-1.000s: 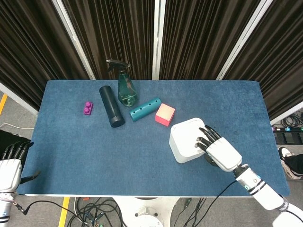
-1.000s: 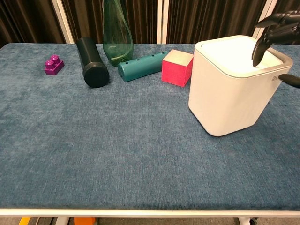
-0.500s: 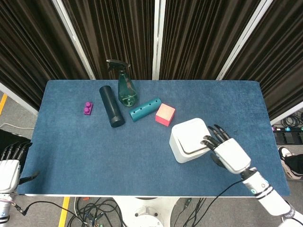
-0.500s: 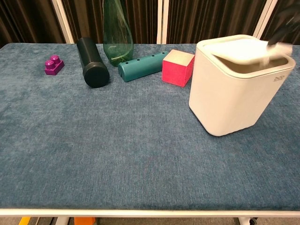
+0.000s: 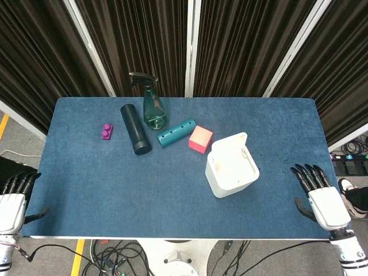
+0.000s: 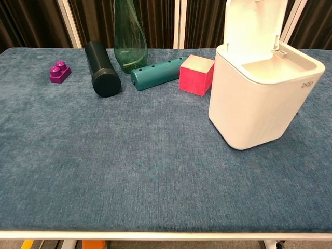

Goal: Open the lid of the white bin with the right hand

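Lid now raised, right hand withdrawn, fingers spread, head view only

No text can be read anywhere. A small grey mark sits on the front rim of the white bin, too small and blurred to make out.

My right hand has a smooth white shell over its back and slim black fingers, with a black thumb at the side. My wrist below it is white with a dark band round it. My left hand is built alike: white back, black fingers, a black thumb beside it.
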Robot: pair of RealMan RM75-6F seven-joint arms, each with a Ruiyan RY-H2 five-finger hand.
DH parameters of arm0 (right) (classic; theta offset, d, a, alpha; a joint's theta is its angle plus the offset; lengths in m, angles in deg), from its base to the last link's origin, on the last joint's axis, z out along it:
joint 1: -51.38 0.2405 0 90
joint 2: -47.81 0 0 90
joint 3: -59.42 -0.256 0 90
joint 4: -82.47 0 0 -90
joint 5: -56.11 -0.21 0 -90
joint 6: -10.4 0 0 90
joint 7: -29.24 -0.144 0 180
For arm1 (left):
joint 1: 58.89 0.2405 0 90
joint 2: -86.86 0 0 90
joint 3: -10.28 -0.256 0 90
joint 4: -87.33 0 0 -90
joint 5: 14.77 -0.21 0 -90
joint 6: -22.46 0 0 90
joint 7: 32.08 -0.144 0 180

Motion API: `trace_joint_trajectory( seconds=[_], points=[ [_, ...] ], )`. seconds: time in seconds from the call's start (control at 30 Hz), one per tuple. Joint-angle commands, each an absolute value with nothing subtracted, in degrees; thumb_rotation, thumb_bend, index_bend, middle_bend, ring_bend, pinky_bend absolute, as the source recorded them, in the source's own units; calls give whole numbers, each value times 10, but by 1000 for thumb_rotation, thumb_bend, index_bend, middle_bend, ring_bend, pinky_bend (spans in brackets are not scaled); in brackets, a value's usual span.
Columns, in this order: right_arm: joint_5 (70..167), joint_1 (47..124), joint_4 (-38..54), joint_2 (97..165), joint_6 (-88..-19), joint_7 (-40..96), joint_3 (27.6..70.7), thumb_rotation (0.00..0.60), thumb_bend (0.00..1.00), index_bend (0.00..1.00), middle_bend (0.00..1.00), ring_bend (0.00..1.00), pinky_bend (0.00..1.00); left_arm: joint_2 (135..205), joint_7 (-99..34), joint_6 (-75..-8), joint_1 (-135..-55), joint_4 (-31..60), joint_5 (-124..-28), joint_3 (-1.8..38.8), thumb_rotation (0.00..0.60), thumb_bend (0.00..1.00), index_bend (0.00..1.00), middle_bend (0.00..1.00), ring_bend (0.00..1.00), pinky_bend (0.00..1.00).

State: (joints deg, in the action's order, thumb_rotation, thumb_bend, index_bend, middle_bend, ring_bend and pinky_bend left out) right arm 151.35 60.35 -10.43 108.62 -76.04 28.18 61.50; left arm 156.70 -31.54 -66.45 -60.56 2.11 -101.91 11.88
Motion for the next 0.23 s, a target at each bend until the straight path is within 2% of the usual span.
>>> trace_joint_trajectory(
  seconds=[0.03, 0.23],
  points=[
    [1520, 581, -87, 1099, -787, 268, 624, 600, 357, 0, 49, 0, 0, 1566, -317, -667, -604, 18, -1021, 118, 600, 0, 154, 136, 81, 118],
    [1528, 559, -78, 1105, -818, 261, 627, 600, 357, 0, 61, 0, 0, 1568, -317, -667, -602, 19, -1017, 118, 600, 0, 155, 136, 82, 118]
  ],
)
